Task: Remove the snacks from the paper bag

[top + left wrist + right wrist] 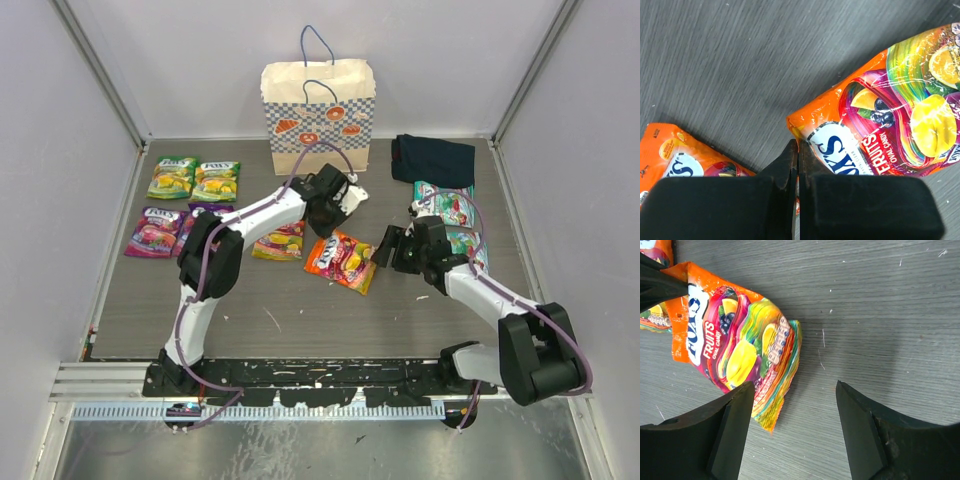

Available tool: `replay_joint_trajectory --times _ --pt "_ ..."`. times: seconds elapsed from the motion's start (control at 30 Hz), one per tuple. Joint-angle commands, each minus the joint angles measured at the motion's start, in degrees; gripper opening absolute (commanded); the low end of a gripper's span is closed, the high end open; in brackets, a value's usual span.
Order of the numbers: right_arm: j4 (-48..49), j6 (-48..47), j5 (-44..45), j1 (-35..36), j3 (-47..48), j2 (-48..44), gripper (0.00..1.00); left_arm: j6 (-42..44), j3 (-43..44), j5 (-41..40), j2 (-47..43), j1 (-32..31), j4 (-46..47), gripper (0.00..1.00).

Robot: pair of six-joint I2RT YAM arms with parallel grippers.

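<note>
Judging the orange candy pouch light, floppy, slick, best pinched by its crimped edge; left gripper closed, right gripper open.

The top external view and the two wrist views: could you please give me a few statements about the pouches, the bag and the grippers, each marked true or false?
1. The paper bag stands upright at the back of the table. True.
2. The right gripper is shut on the orange pouch. False: its fingers stand open, and the pouch lies on the table.
3. The left gripper has its fingers shut. True.
4. The navy cloth lies at the back left. False: it lies at the back right, to the right of the bag.
5. Two green-yellow pouches lie side by side at the back left. True.
</note>
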Motion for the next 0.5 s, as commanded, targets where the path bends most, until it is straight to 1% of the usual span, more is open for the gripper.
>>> replay_joint_trajectory --times 0.0,0.17,0.37,0.47 --pt "3.1 0.3 -1.4 -0.1 0.4 1.5 0.72 8.4 4.3 4.9 -1.3 -0.2 -2.4 0.0" --pt "3.3 0.1 -2.4 -0.1 1.3 3.7 0.72 14.7 7.5 6.5 -0.9 -0.2 -4.1 0.0" --pt "3.2 -0.1 -3.4 0.1 3.0 7.1 0.72 19.9 15.7 9.0 2.8 -0.2 -7.9 0.0" --pt "4.3 0.7 -3.6 0.3 3.3 8.4 0.72 23.5 19.6 10.6 5.4 -0.1 -11.6 0.0"
